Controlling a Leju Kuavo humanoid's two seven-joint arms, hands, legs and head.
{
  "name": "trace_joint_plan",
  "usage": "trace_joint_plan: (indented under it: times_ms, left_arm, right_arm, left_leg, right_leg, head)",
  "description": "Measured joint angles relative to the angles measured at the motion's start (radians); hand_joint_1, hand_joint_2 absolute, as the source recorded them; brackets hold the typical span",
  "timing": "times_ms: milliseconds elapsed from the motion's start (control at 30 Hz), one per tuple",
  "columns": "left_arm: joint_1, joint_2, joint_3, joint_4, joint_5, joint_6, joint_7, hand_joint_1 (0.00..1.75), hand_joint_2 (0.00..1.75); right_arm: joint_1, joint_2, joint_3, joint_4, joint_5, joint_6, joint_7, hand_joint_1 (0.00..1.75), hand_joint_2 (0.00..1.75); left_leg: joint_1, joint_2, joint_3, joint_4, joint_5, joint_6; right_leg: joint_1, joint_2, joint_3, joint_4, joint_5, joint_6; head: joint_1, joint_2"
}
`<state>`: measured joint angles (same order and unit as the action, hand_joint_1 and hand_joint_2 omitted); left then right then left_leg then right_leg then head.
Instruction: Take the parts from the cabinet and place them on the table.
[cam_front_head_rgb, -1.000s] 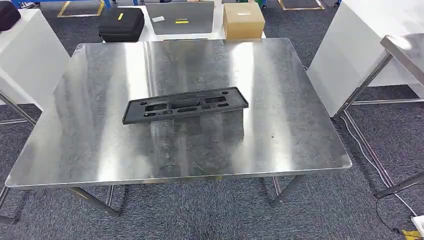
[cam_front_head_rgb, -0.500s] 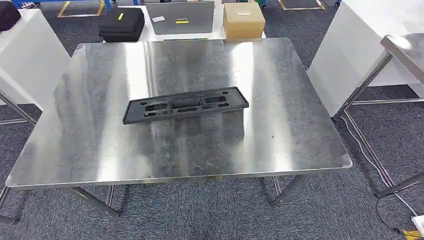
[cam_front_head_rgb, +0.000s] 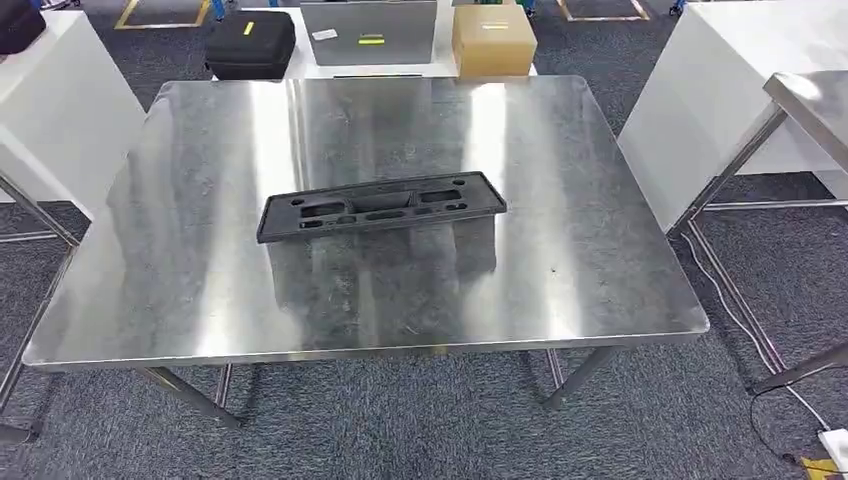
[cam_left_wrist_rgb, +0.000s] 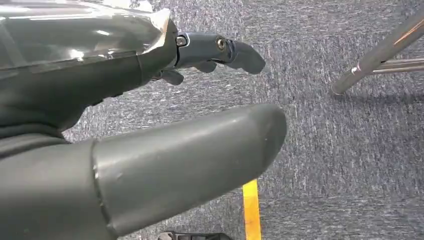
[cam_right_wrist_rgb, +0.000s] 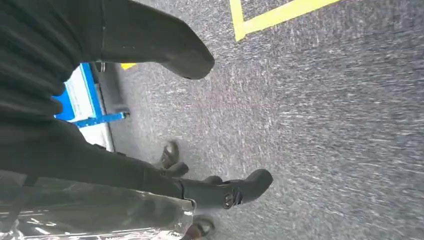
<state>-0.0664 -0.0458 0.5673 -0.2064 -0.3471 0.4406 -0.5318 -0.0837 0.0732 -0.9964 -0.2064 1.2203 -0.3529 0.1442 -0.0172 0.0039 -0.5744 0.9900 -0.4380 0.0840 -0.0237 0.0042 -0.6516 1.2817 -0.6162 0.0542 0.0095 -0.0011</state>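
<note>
Since a moment ago the camera shifts slightly; nothing on the surface (cam_front_head_rgb: 180, 290) moves. At centre lies the black part (cam_front_head_rgb: 380, 208), already delivered. Both hang over carpet: left robot hand (cam_left_wrist_rgb: 165, 150) and right robot hand (cam_right_wrist_rgb: 150, 125), fingers apart, holding nothing.

Left hand (cam_left_wrist_rgb: 165, 145): thick, smooth matte-grey thumb with a rounded tip and small scuff marks; a seam rings its base.
Left hand fingers (cam_left_wrist_rgb: 220, 50): darker grey, slim, with two round silver screws beside the glossy cover.
Left cover: shiny dark-grey shell with bright reflections above the thumb.
Right hand (cam_right_wrist_rgb: 150, 45): dark grey thumb, ribbed black cover behind it.
Right hand fingers (cam_right_wrist_rgb: 240, 187): dark, with one round screw; crinkled clear film wraps the shell beside them.
</note>
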Motion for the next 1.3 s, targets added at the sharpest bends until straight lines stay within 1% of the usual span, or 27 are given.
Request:
trace_joint_plan:
  times_ms: [33, 67, 100, 167, 233, 267, 300, 333, 400, 433, 467, 533, 600, 633, 667, 767, 800, 867, 900, 967, 1000, 1033, 1100, 1133, 1167, 1267, 1300]
  left_arm:
    - [0.0, 0.0, 0.0, 0.0, 0.0, 0.0, 0.0, 0.0, 0.0]
    - [0.0, -0.001, 0.0, 0.0, 0.0, 0.0, 0.0, 0.0, 0.0]
    - [-0.001, -0.002, 0.0, 0.0, 0.0, 0.0, 0.0, 0.0, 0.0]
    - [0.0, -0.002, 0.0, 0.0, 0.0, 0.0, 0.0, 0.0, 0.0]
    - [-0.001, -0.002, 0.0, 0.0, 0.0, 0.0, 0.0, 0.0, 0.0]
    - [0.0, 0.0, 0.0, 0.0, 0.0, 0.0, 0.0, 0.0, 0.0]
    - [0.0, 0.001, 0.0, 0.0, 0.0, 0.0, 0.0, 0.0, 0.0]
    - [0.001, 0.0, 0.0, 0.0, -0.001, 0.0, 0.0, 0.0, 0.0]
    - [0.0, 0.0, 0.0, 0.0, 0.0, 0.0, 0.0, 0.0, 0.0]
    - [0.001, 0.0, 0.0, 0.0, 0.0, 0.0, 0.0, 0.0, 0.0]
    - [0.002, 0.0, 0.0, 0.0, 0.0, 0.0, 0.0, 0.0, 0.0]
    - [0.002, 0.0, 0.0, 0.0, 0.0, 0.0, 0.0, 0.0, 0.0]
    - [0.0, 0.001, 0.0, 0.0, -0.001, 0.0, 0.0, 0.0, 0.0]
    - [-0.002, 0.002, 0.0, 0.0, -0.001, 0.0, 0.0, 0.0, 0.0]
    - [-0.003, 0.001, 0.0, 0.0, -0.002, 0.0, -0.001, 0.0, 0.0]
    - [-0.002, 0.002, 0.0, 0.0, -0.002, 0.0, -0.001, 0.0, 0.0]
    - [-0.003, 0.002, 0.0, 0.0, -0.002, 0.0, -0.001, 0.0, 0.0]
    - [-0.004, -0.001, 0.0, 0.0, -0.003, -0.001, -0.002, 0.0, 0.0]
    - [-0.003, -0.001, 0.0, 0.0, -0.003, -0.001, -0.002, 0.0, 0.0]
    - [-0.002, -0.001, 0.0, 0.0, -0.003, -0.002, -0.002, 0.0, 0.0]
    - [-0.002, -0.001, 0.0, 0.0, -0.003, -0.002, -0.002, 0.0, 0.0]
    - [-0.002, -0.002, 0.0, 0.0, -0.003, -0.002, -0.002, 0.0, 0.0]
    - [-0.002, -0.004, 0.0, 0.0, -0.003, -0.002, -0.002, 0.0, 0.0]
    - [-0.003, -0.004, 0.0, 0.0, -0.003, -0.003, -0.002, 0.0, 0.0]
    - [-0.003, -0.004, 0.0, 0.0, -0.003, -0.003, -0.002, 0.0, 0.0]
    - [-0.002, -0.003, 0.0, 0.0, -0.003, -0.003, -0.002, 0.0, 0.0]
    - [-0.001, -0.002, 0.0, 0.0, -0.003, -0.002, -0.002, 0.0, 0.0]
  right_arm:
    - [0.0, 0.0, 0.0, 0.0, 0.0, 0.0, 0.0, 0.0, 1.75]
    - [-0.002, 0.0, 0.0, 0.0, 0.0, 0.0, 0.0, 0.0, 1.75]
    - [-0.003, 0.0, 0.0, 0.0, 0.0, 0.0, 0.0, 0.0, 1.75]
    - [-0.005, 0.0, 0.0, 0.0, 0.0, 0.0, 0.0, 0.0, 1.75]
    - [-0.004, 0.0, 0.0, 0.0, 0.0, 0.0, 0.0, 0.0, 1.75]
    - [-0.004, 0.001, 0.0, 0.0, 0.0, 0.0, 0.0, 0.0, 1.75]
    - [-0.004, 0.003, 0.0, 0.0, 0.0, 0.0, 0.0, 0.0, 1.75]
    - [-0.006, 0.002, 0.0, 0.0, 0.0, 0.0, -0.001, 0.0, 1.75]
    - [-0.005, 0.003, 0.0, 0.0, 0.0, 0.0, -0.001, 0.0, 1.75]
    - [-0.003, 0.003, 0.0, 0.0, 0.0, 0.0, -0.001, 0.0, 1.75]
    - [-0.001, 0.003, 0.0, 0.0, 0.0, 0.0, -0.002, 0.0, 1.75]
    - [0.0, 0.003, 0.0, 0.0, 0.0, 0.0, -0.002, 0.0, 1.75]
    - [-0.001, 0.004, 0.0, 0.0, 0.0, 0.0, -0.002, 0.0, 1.75]
    - [-0.002, 0.004, 0.0, 0.0, 0.0, 0.0, -0.003, 0.0, 1.75]
    - [-0.003, 0.004, 0.0, 0.0, 0.0, 0.0, -0.004, 0.0, 1.75]
    - [-0.004, 0.005, 0.0, 0.0, 0.0, 0.0, -0.004, 0.0, 1.75]
    - [-0.003, 0.005, 0.0, 0.0, 0.0, 0.0, -0.004, 0.0, 1.75]
    - [-0.003, 0.004, 0.0, 0.0, 0.0, 0.0, -0.004, 0.0, 1.75]
    - [-0.003, 0.003, 0.0, 0.0, 0.0, 0.0, -0.004, 0.0, 1.75]
    - [-0.002, 0.003, 0.0, 0.0, 0.0, 0.0, -0.004, 0.0, 1.75]
    - [-0.001, 0.002, 0.0, 0.0, 0.0, 0.0, -0.004, 0.0, 1.75]
    - [-0.001, 0.0, 0.0, 0.0, 0.0, 0.0, -0.004, 0.0, 1.75]
    - [-0.003, -0.002, 0.0, 0.0, 0.0, 0.0, -0.004, 0.0, 1.75]
    - [-0.006, -0.002, 0.0, 0.0, 0.0, 0.0, -0.004, 0.0, 1.75]
    - [-0.007, -0.003, 0.0, 0.0, 0.0, 0.0, -0.004, 0.0, 1.75]
    - [-0.005, -0.003, 0.0, 0.0, 0.0, 0.001, -0.004, 0.0, 1.75]
    - [-0.004, -0.001, 0.0, 0.0, 0.0, 0.002, -0.003, 0.0, 1.75]
  left_leg:
    - [0.0, 0.0, 0.0, 0.0, 0.001, -0.002]
    - [0.0, -0.001, 0.0, 0.001, 0.003, -0.005]
    - [0.0, -0.001, 0.0, 0.003, 0.005, -0.009]
    - [-0.007, -0.001, -0.001, 0.009, 0.002, -0.02]
    - [-0.004, -0.001, -0.002, 0.006, 0.009, -0.031]
    - [-0.005, -0.001, -0.006, 0.009, 0.012, -0.037]
    - [0.001, -0.004, -0.013, 0.021, -0.002, -0.044]
    - [0.005, -0.006, -0.029, 0.058, -0.044, -0.055]
    - [0.017, -0.006, -0.089, 0.212, -0.142, -0.073]
    - [0.022, -0.006, -0.114, 0.282, -0.171, -0.079]
    - [0.026, -0.006, -0.124, 0.317, -0.179, -0.083]
    - [0.034, -0.006, -0.073, 0.244, -0.13, -0.086]
    - [0.037, -0.006, 0.038, 0.061, -0.056, -0.079]
    - [0.035, -0.008, 0.069, 0.003, -0.064, -0.073]
    - [0.029, -0.008, 0.064, 0.004, -0.057, -0.066]
    - [0.02, -0.007, 0.053, 0.0, -0.046, -0.047]
    - [0.032, -0.004, 0.058, -0.02, -0.029, -0.034]
    - [0.027, 0.001, 0.046, -0.024, -0.015, -0.018]
    - [0.025, 0.001, 0.039, -0.024, -0.011, -0.017]
    - [0.022, 0.004, 0.023, -0.022, -0.001, -0.017]
    - [0.022, 0.004, 0.016, -0.021, 0.003, -0.018]
    - [0.022, 0.003, 0.01, -0.019, 0.007, -0.021]
    - [0.023, 0.003, 0.0, -0.008, 0.011, -0.027]
    - [0.018, 0.004, -0.006, 0.003, 0.01, -0.031]
    - [0.012, 0.004, -0.009, 0.011, 0.007, -0.038]
    - [0.014, 0.004, -0.011, 0.009, 0.018, -0.052]
    - [0.019, 0.003, -0.017, 0.014, 0.016, -0.057]
  right_leg:
    - [0.002, 0.0, 0.04, -0.07, 0.029, 0.007]
    - [0.002, -0.001, 0.103, -0.186, 0.069, 0.012]
    - [0.002, -0.003, 0.151, -0.271, 0.093, 0.013]
    - [0.014, -0.003, 0.154, -0.304, 0.108, -0.019]
    - [0.018, -0.003, 0.151, -0.303, 0.113, -0.032]
    - [0.002, -0.004, 0.151, -0.309, 0.122, -0.044]
    - [-0.003, -0.006, 0.153, -0.309, 0.126, -0.049]
    - [-0.002, -0.005, 0.151, -0.308, 0.133, -0.061]
    - [0.001, -0.006, 0.139, -0.307, 0.14, -0.068]
    - [0.001, -0.006, 0.133, -0.305, 0.142, -0.067]
    - [0.001, -0.006, 0.128, -0.304, 0.145, -0.067]
    - [0.001, -0.006, 0.123, -0.301, 0.147, -0.064]
    - [0.001, -0.004, 0.125, -0.301, 0.15, -0.06]
    - [0.004, -0.004, 0.124, -0.301, 0.152, -0.055]
    - [0.011, -0.005, 0.12, -0.299, 0.155, -0.049]
    - [0.007, -0.005, 0.115, -0.308, 0.168, -0.029]
    - [0.013, -0.005, 0.109, -0.302, 0.164, -0.024]
    - [0.009, -0.004, 0.062, -0.205, 0.093, -0.04]
    - [0.008, -0.004, 0.028, -0.123, 0.053, -0.046]
    - [0.007, -0.004, -0.023, 0.013, 0.002, -0.042]
    - [0.007, -0.004, -0.017, 0.014, 0.005, -0.035]
    - [0.007, -0.004, 0.019, -0.038, 0.025, -0.024]
    - [0.004, -0.005, 0.131, -0.223, 0.082, -0.008]
    - [0.002, -0.005, 0.174, -0.31, 0.087, -0.013]
    - [0.013, -0.002, 0.167, -0.309, 0.097, -0.023]
    - [0.013, -0.003, 0.162, -0.302, 0.106, -0.038]
    - [-0.006, -0.004, 0.161, -0.306, 0.114, -0.05]
  head:
    - [0.0, 0.0]
    - [0.0, 0.0]
    - [0.0, 0.0]
    - [-0.001, 0.0]
    - [-0.002, 0.0]
    - [-0.002, 0.0]
    - [-0.001, 0.0]
    - [-0.004, 0.0]
    - [-0.006, 0.0]
    - [-0.006, 0.0]
    - [-0.007, 0.0]
    - [-0.007, 0.0]
    - [-0.006, 0.0]
    - [-0.006, 0.0]
    - [-0.005, 0.0]
    - [-0.007, 0.0]
    - [-0.005, 0.0]
    - [0.0, 0.0]
    - [0.0, 0.0]
    - [0.001, 0.0]
    - [0.0, 0.0]
    - [0.0, 0.0]
    - [0.0, 0.0]
    - [0.001, 0.0]
    - [-0.001, 0.0]
    - [-0.003, 0.0]
    - [-0.003, 0.0]
